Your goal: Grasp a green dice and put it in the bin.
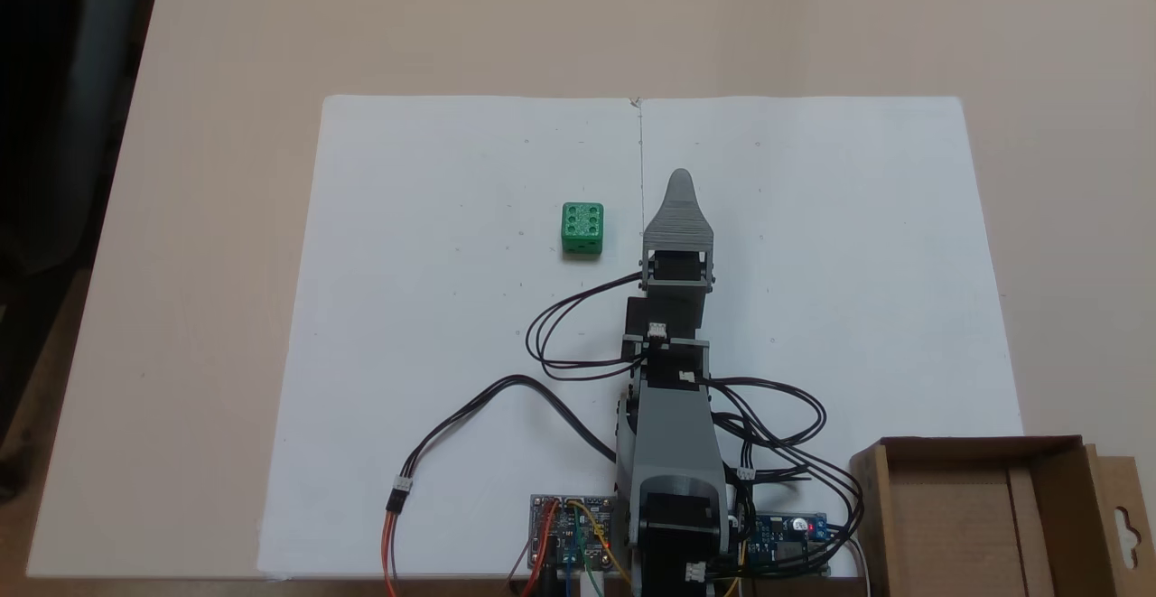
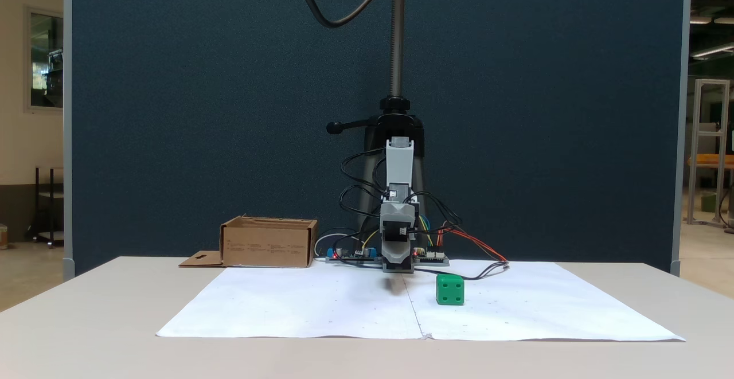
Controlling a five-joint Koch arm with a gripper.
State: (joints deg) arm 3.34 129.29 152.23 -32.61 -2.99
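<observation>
Nearest me, the green dice point(image 2: 450, 289) sits on white paper point(image 2: 321, 310), beside the gripper point(image 1: 681, 183); jaws stacked, so I cannot tell their state. Light, rigid, slick plastic, I judge; pinch opposite flat faces.

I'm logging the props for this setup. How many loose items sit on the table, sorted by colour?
Green: 1, the green dice
Brown: 1, the bin, a cardboard box
White: 2, the paper sheets laid side by side under the arm
Total: 4
</observation>
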